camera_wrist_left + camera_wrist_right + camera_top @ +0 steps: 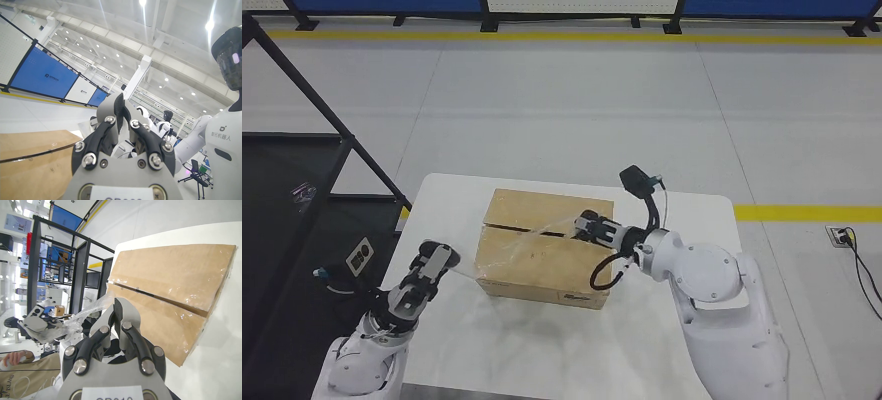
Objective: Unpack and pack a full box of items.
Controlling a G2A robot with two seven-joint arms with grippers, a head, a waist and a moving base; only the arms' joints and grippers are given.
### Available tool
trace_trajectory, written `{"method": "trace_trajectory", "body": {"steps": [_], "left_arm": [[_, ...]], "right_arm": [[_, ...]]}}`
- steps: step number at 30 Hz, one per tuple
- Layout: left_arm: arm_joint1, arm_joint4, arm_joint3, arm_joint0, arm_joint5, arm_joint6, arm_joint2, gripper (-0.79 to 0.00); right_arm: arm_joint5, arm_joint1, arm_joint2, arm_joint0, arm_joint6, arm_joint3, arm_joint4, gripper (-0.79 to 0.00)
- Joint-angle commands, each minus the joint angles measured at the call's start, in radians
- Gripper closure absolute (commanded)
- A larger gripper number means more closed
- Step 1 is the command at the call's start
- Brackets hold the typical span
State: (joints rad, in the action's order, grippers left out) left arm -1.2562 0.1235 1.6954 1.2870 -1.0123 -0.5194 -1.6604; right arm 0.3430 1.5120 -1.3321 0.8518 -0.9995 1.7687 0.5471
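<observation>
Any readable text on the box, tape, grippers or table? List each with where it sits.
Cardboard box: dark mark low on its near side, too small to read.
Left gripper: left base label, cut off by the picture's edge, unreadable.
Right gripper: right base label, likewise cut off, unreadable.
Clear tape held in the right gripper: no print.
Table: none.

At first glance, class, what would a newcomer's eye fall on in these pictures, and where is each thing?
A cardboard box sits in the middle of the white table. Over its top seam the right gripper pinches a strip of clear tape that stretches across the lid. The left gripper is shut and empty, beside the box's end.
</observation>
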Motion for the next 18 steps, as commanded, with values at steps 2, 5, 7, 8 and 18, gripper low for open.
{"method": "trace_trajectory", "body": {"steps": [2, 5, 7, 8, 18], "left_arm": [[0.003, 0.008, -0.013, -0.004, 0.0, 0.008, 0.004, -0.348], [0.007, 0.012, -0.023, -0.009, 0.0, 0.015, 0.007, -0.376], [0.009, 0.014, -0.028, -0.012, 0.0, 0.017, 0.008, -0.382], [0.01, 0.015, -0.03, -0.013, 0.0, 0.018, 0.009, -0.385], [0.021, 0.021, -0.045, -0.02, 0.0, 0.029, 0.013, -0.4]], "right_arm": [[0.014, 0.001, -0.005, 0.013, 0.057, 0.02, -0.039, 0.0], [0.026, 0.001, -0.006, 0.029, 0.117, 0.043, -0.067, 0.0], [0.031, 0.001, -0.005, 0.037, 0.144, 0.055, -0.085, 0.0], [0.034, 0.001, -0.007, 0.04, 0.158, 0.059, -0.094, 0.0], [0.055, 0.002, -0.023, 0.061, 0.298, 0.085, -0.188, 0.0]]}}
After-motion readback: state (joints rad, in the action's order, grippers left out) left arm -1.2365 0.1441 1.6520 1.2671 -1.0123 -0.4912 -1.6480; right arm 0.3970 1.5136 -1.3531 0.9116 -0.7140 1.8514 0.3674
